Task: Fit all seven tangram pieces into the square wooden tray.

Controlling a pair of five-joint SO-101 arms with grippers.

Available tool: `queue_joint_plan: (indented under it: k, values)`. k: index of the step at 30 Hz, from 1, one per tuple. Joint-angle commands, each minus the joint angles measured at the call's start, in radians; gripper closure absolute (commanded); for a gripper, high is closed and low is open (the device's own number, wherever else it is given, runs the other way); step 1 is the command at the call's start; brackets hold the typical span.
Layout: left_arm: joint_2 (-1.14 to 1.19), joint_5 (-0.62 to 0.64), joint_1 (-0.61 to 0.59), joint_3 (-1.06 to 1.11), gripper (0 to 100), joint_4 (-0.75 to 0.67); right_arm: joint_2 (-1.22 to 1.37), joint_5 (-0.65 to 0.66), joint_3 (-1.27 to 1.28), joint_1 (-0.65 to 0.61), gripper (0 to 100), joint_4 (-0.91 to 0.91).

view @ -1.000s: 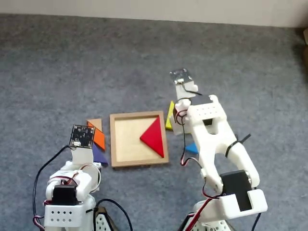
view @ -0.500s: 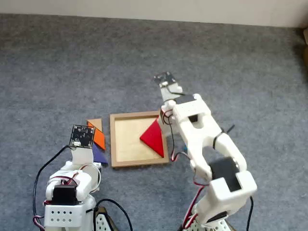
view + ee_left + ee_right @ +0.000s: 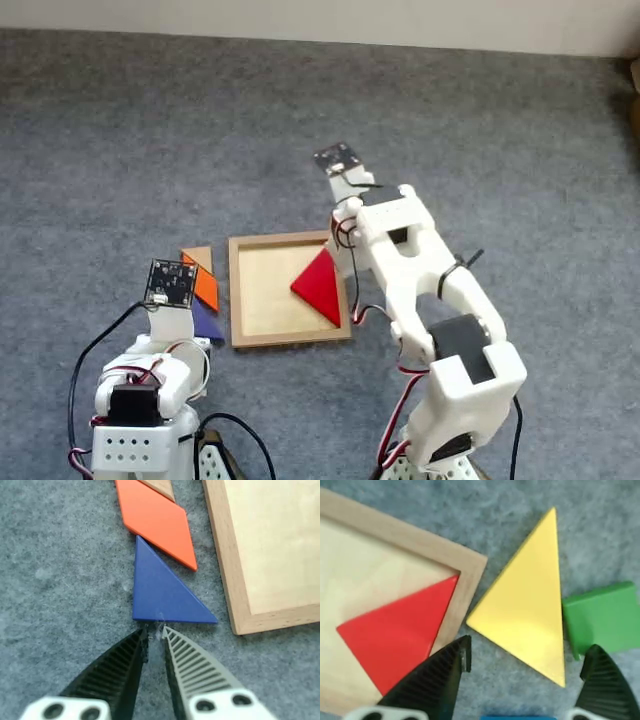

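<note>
The square wooden tray (image 3: 240,300) lies in the middle of the grey carpet with a red triangle (image 3: 320,285) in its right half. My right gripper (image 3: 529,649) hangs open over a yellow triangle (image 3: 527,610) just outside the tray rim (image 3: 470,575), with a green square (image 3: 600,617) beside it. Left of the tray lie a wood-coloured triangle (image 3: 198,257), an orange parallelogram (image 3: 157,522) and a blue triangle (image 3: 160,595). My left gripper (image 3: 154,632) is shut, its tips at the blue triangle's near edge.
A blue piece (image 3: 515,717) peeks in at the edge of the right wrist view. The right arm (image 3: 420,280) stretches along the tray's right side. Bare carpet (image 3: 150,130) spreads beyond the tray, up to a pale wall strip at the back.
The right arm has swung left toward the tray's right edge and now covers the yellow and light blue pieces in the high view. The left arm has stayed put.
</note>
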Motion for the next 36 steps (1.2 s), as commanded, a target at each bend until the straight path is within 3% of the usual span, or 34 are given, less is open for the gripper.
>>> queue_joint_plan:
  k: [1, 12, 18, 29, 36]
  values:
    - [-0.047, 0.005, 0.001, 0.021, 93, 0.003, -0.018, 0.037, -0.064, -0.036, 65.9, -0.01]
    - [-0.047, 0.005, 0.001, 0.021, 93, 0.003, -0.007, 0.072, -0.058, -0.048, 65.9, -0.085]
    - [-0.047, 0.005, 0.001, 0.021, 93, 0.003, 0.143, 0.072, -0.068, -0.045, 66.3, -0.082]
    - [-0.047, 0.005, 0.001, 0.021, 93, 0.003, 0.147, 0.124, -0.064, 0.002, 91.3, -0.062]
    - [-0.047, 0.005, 0.001, 0.021, 93, 0.003, 0.108, 0.121, -0.068, 0.027, 95.7, 0.035]
